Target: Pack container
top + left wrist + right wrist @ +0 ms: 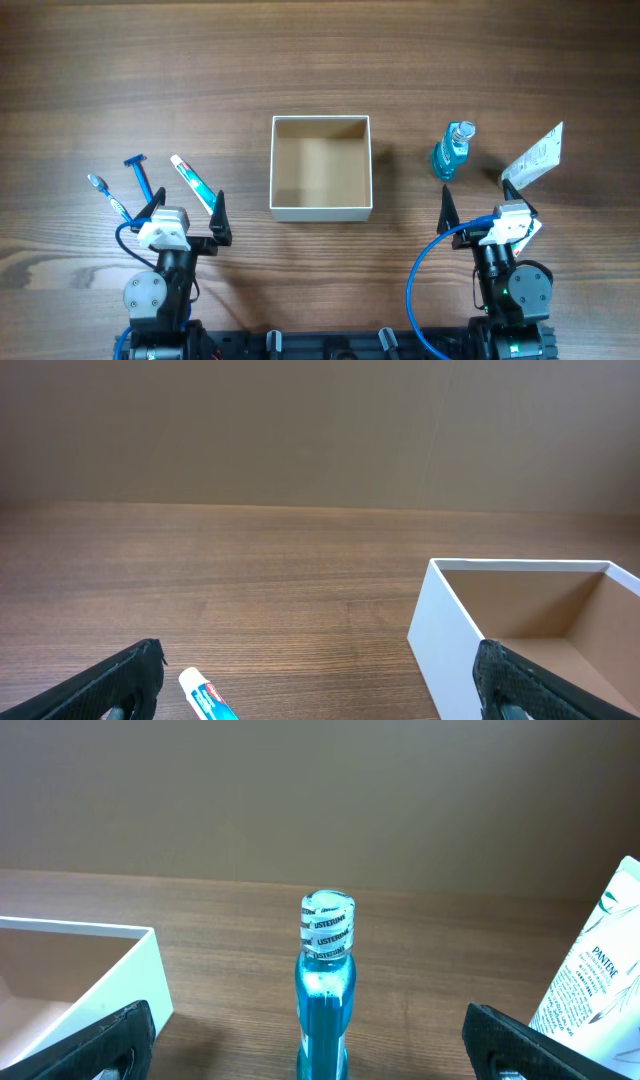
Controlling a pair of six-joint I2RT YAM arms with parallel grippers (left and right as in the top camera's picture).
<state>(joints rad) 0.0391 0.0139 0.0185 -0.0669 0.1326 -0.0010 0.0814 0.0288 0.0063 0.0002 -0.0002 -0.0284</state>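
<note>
The container [321,208] is a square white box with a tan inside, empty, at the table's middle; its corner shows in the left wrist view [440,630] and its right part in the right wrist view [130,970]. My left gripper [185,205] [320,680] is open and empty, just in front of a toothpaste tube [192,182] [205,698]. A blue razor [140,176] and a toothbrush [108,196] lie to its left. My right gripper [485,208] [305,1045] is open and empty, in front of an upright blue mouthwash bottle [452,150] [324,990]. A white Pantene tube [534,158] [598,990] stands to the right.
The wooden table [320,60] runs bare behind the box. Blue cables [415,285] loop by the right arm's base at the front edge.
</note>
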